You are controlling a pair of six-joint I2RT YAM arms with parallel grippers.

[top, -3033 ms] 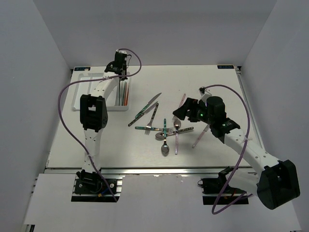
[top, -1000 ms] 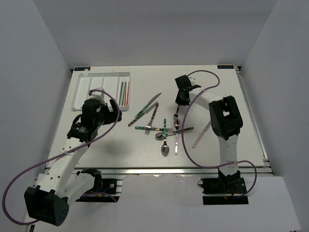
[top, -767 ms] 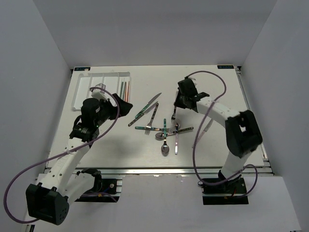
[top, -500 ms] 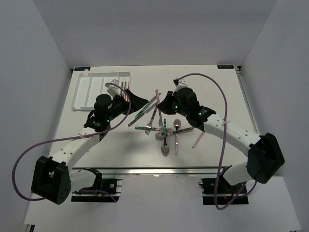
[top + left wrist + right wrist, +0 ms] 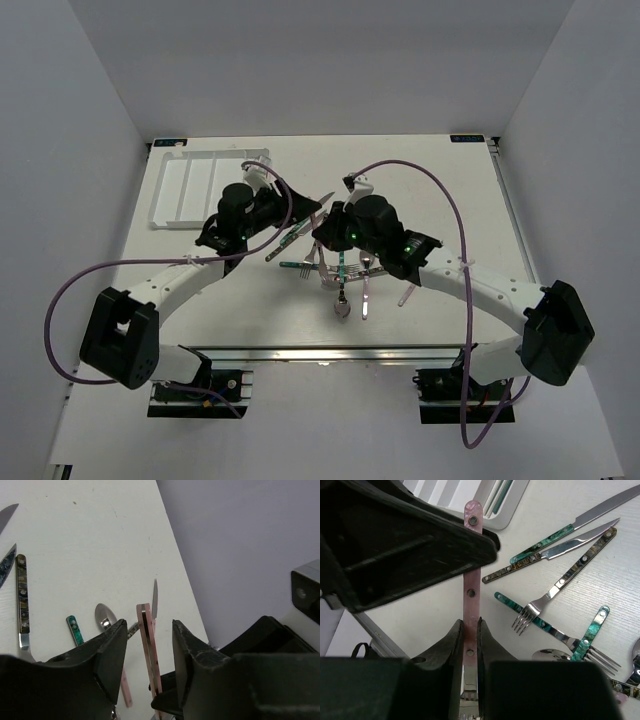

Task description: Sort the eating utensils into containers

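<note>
My right gripper (image 5: 470, 622) is shut on a pink-handled fork (image 5: 471, 580), with the handle sticking up out of the jaws. My left gripper (image 5: 149, 625) is open, one jaw on each side of that pink handle (image 5: 150, 655), a gap showing on both sides. The two grippers meet above the table's middle (image 5: 318, 222). The other eating utensils (image 5: 345, 275) lie scattered below them: a teal fork (image 5: 540, 615), two knives (image 5: 560, 537), and spoons. The white tray of containers (image 5: 185, 190) sits at the far left, with chopsticks (image 5: 496, 500) in one compartment.
The left arm's black body (image 5: 395, 545) fills the upper left of the right wrist view, close to the raised handle. Purple cables (image 5: 420, 175) loop over both arms. A grey wall (image 5: 250, 540) rises past the table's right edge.
Both arms have swung in to the table's middle. The right gripper brought the pink fork up there, and the left gripper's jaws have narrowed around its handle.
</note>
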